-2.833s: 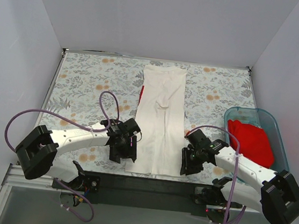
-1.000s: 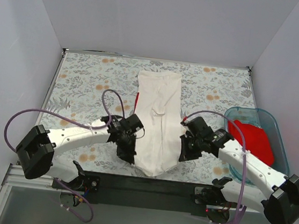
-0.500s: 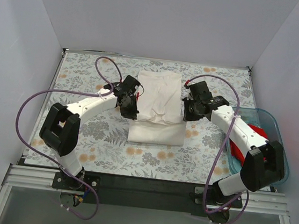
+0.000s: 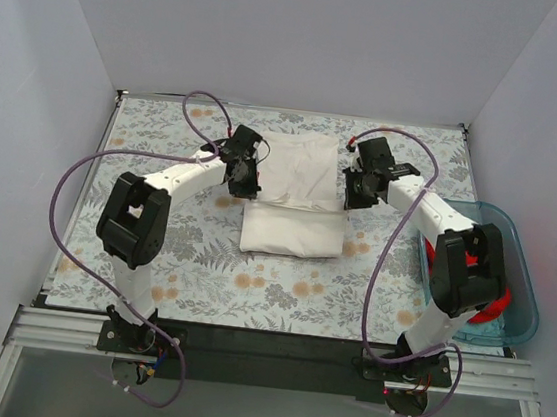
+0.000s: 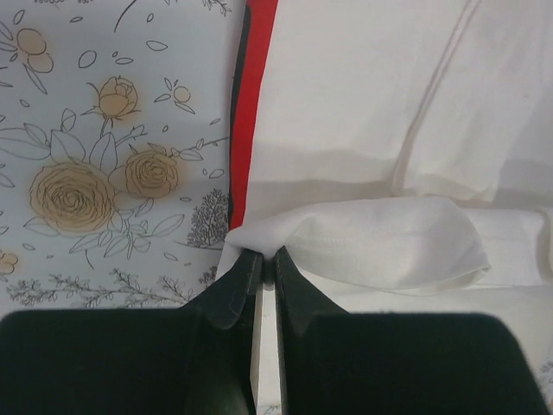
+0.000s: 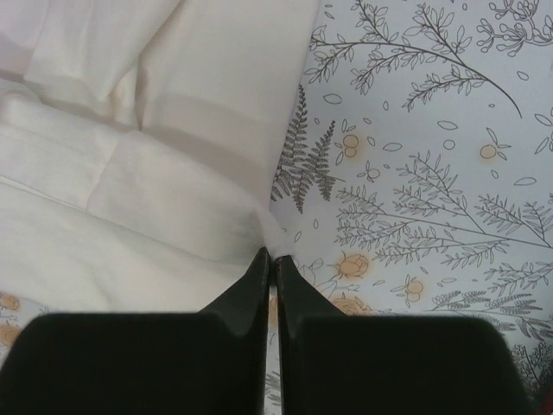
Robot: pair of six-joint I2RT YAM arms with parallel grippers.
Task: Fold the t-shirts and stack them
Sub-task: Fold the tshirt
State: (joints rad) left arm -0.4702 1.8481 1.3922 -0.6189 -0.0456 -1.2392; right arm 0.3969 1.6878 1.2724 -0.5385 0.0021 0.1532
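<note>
On the floral bench, the left jaws are clenched on a pinch of the white t-shirt at its left edge, beside a red strip of print. The shirt lies mid-bench, folded in layers. The right jaws grip its right edge, tips pressed together. Far right, the red t-shirt sits in the blue tub.
</note>
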